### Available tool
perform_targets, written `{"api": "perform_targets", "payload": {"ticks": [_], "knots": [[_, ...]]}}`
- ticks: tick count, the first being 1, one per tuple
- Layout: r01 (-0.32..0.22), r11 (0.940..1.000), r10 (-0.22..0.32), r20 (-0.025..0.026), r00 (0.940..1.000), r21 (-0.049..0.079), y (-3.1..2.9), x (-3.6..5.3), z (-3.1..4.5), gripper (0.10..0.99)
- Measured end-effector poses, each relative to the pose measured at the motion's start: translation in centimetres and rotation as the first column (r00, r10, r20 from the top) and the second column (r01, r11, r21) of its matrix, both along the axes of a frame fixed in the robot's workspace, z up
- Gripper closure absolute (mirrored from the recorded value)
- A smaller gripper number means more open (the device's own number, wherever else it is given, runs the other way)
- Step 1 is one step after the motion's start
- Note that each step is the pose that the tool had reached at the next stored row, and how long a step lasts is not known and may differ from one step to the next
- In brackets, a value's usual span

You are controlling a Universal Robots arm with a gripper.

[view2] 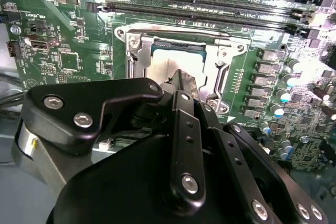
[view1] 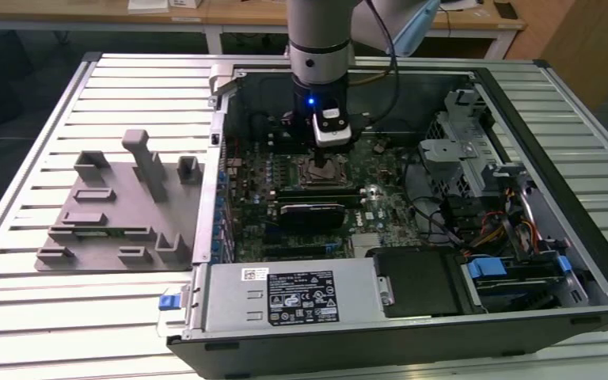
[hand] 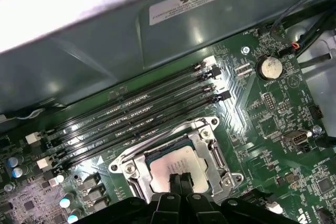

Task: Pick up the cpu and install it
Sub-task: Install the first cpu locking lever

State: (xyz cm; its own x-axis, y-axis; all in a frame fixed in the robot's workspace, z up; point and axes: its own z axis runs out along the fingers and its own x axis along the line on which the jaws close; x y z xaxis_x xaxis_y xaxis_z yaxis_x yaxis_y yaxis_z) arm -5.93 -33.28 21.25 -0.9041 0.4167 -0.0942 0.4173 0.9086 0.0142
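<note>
— Gripper [hand: 179, 178] first: how does it stand?
— Its black fingertips [view2: 181, 80] are drawn close together, right over the cpu [hand: 175, 167]; whether they grip it I cannot tell.
— And where is the cpu?
— Flat inside the metal socket frame [hand: 206, 136] on the green motherboard [hand: 262, 108], beside the rows of black memory slots [hand: 142, 116].
— Further out?
— In the exterior view, the arm [view1: 320, 47] reaches down into the open computer case [view1: 515, 170], with a grey plastic fixture [view1: 119, 206] on the slatted table [view1: 29, 142] to the exterior view's left.
</note>
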Motion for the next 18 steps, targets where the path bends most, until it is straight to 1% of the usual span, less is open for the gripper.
{"api": "perform_targets", "payload": {"ticks": [3, 9, 16, 18], "knots": [[0.0, 1.0, 0.0, -0.0006, 1.0, 0.0, 0.0, 0.01, -0.01, 0.98], [0.0, 1.0, 0.0, -0.0009, 1.0, 0.0, 0.0, 0.36, 0.0, 0.98], [-0.001, 1.0, 0.001, -0.0008, 1.0, 0.0, 0.0, 0.37, 0.78, 0.98], [-0.001, 1.0, 0.001, -0.0007, 1.0, 0.0, 0.01, 0.37, 0.85, 0.98]]}}
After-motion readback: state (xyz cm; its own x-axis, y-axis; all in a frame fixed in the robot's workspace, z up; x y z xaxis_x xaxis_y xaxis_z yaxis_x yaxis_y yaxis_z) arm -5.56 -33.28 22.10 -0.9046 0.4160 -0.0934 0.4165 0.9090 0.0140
